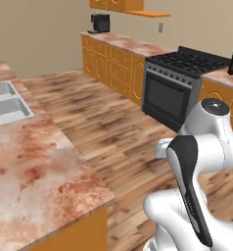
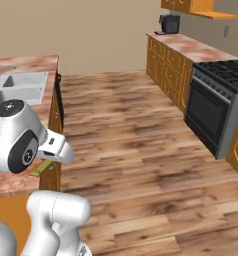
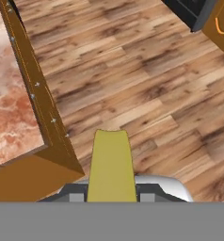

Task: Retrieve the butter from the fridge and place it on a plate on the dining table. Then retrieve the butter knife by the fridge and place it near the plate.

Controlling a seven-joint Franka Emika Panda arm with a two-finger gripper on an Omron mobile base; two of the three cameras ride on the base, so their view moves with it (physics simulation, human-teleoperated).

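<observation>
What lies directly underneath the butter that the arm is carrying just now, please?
In the hand view, bare wooden floor lies under the butter, with the dining table corner just beside it. The butter hides the floor strip beneath it and its near end.

In the left base view, the marbled pinkish-brown dining table [image 1: 35, 181] fills the lower left, with the grey steel double sink [image 1: 3, 104] set in it at the left edge. The black oven range [image 1: 179, 90] stands at the right, between orange wooden cabinets [image 1: 113, 63]. The black coffee machine [image 1: 100, 23] sits on their counter, upper centre. In the hand view, the pale yellow butter block [image 3: 111, 167] lies at bottom centre, right of the table corner.
</observation>
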